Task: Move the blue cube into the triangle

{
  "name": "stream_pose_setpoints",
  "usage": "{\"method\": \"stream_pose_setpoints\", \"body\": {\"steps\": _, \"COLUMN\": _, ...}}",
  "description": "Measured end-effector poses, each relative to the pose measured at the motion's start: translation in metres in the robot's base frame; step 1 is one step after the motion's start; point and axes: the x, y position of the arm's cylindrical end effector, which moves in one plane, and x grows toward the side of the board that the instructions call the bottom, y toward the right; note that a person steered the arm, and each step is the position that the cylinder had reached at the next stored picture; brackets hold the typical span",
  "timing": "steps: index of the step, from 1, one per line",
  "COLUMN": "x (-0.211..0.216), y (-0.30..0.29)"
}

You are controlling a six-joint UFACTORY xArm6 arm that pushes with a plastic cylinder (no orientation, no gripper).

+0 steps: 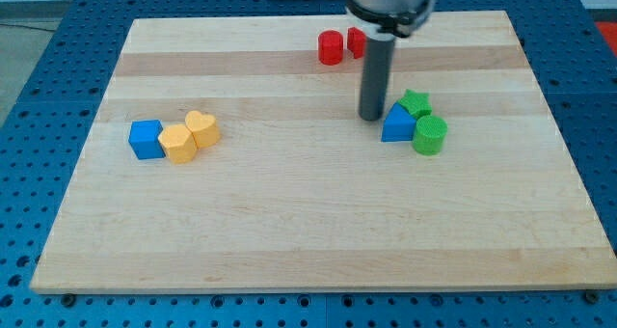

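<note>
The blue cube (146, 139) lies at the view's left of the wooden board (318, 222), touching a yellow hexagonal block (177, 143) on its right. The blue triangle block (396, 124) lies at the view's right, just left of a green star (416, 102) and a green cylinder (430, 135). My tip (372, 116) stands just left of the blue triangle, close to it, and far to the right of the blue cube.
A yellow heart block (202, 128) touches the yellow hexagon's right side. A red cylinder (331, 47) and another red block (356, 41), partly hidden behind my rod, lie near the view's top.
</note>
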Motion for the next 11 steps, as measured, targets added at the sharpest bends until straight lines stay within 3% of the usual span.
{"method": "stream_pose_setpoints", "body": {"steps": 1, "x": -0.010, "y": -0.081}}
{"method": "stream_pose_setpoints", "body": {"steps": 3, "x": 0.036, "y": -0.304}}
{"method": "stream_pose_setpoints", "body": {"steps": 4, "x": 0.036, "y": -0.322}}
{"method": "stream_pose_setpoints", "body": {"steps": 6, "x": 0.116, "y": -0.331}}
{"method": "stream_pose_setpoints", "body": {"steps": 7, "x": 0.120, "y": -0.321}}
{"method": "stream_pose_setpoints", "body": {"steps": 10, "x": 0.120, "y": -0.185}}
{"method": "stream_pose_setpoints", "body": {"steps": 11, "x": 0.135, "y": -0.170}}
